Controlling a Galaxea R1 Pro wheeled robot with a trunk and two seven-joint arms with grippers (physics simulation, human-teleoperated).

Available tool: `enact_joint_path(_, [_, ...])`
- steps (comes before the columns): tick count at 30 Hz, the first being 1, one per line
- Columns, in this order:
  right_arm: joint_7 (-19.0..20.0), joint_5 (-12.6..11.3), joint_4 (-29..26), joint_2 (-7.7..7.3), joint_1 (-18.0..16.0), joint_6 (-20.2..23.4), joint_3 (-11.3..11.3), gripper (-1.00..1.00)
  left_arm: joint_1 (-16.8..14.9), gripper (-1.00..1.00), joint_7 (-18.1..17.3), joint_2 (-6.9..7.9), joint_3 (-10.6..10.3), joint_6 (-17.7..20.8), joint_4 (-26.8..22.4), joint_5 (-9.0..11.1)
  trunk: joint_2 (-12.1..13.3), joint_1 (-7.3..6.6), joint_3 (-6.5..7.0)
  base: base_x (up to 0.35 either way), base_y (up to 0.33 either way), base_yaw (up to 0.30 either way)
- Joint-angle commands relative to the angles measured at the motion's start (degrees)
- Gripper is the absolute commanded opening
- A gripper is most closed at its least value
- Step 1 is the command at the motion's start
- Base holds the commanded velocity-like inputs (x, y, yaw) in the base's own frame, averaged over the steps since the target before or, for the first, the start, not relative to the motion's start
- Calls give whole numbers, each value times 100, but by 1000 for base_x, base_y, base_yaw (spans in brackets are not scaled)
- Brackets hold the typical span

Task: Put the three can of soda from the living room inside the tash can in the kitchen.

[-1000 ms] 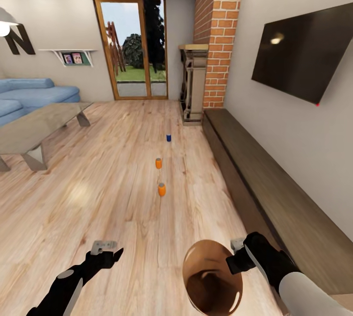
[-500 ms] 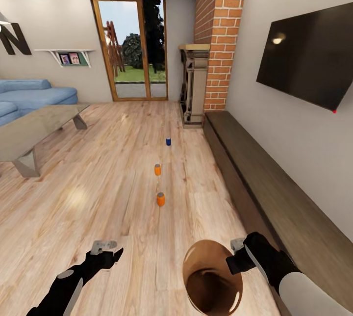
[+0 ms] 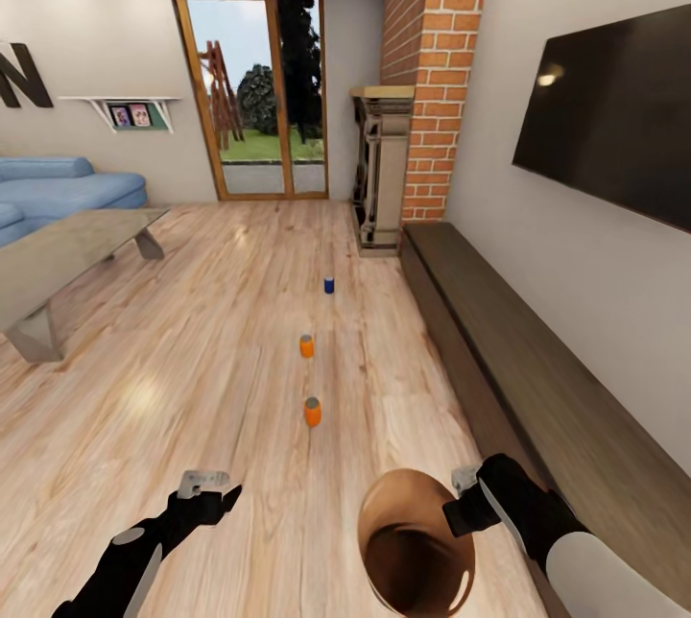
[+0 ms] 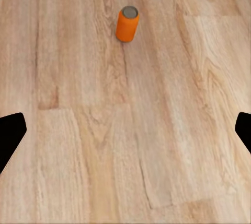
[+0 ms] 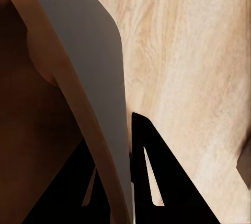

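Right gripper (image 5: pixel 121 182) clamped on trash can (image 3: pixel 417 541) rim, lower right.
Left gripper (image 4: pixel 125 130) spread wide, empty; nearest orange can (image 3: pixel 312 412) mid-frame, open floor (image 3: pixel 192 378) around.

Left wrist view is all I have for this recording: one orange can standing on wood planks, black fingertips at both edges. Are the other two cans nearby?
Observer: Yes. In the head view the three cans stand in a row on the floor ahead: near orange can, second orange can, dark blue can farthest.
Operator: Is the right arm carrying anything?
Observer: The right gripper is clamped on the rim of the trash can, one finger on each side of the wall in the right wrist view.
Operator: Anything in the bin?
Observer: Its brown inside looks empty.
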Motion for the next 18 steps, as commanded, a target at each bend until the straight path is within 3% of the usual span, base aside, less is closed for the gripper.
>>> enact_joint_path(1, [39,-121,-1,0,-2,25,-7,-100,-1,100,0,0,0,0,0,0,0,0,0,329,0,0])
enact_joint_path(18, [37,-131,5,5,-2,27,1,-100,-1,100,7,0,0,0,0,0,0,0,0,329,0,0])
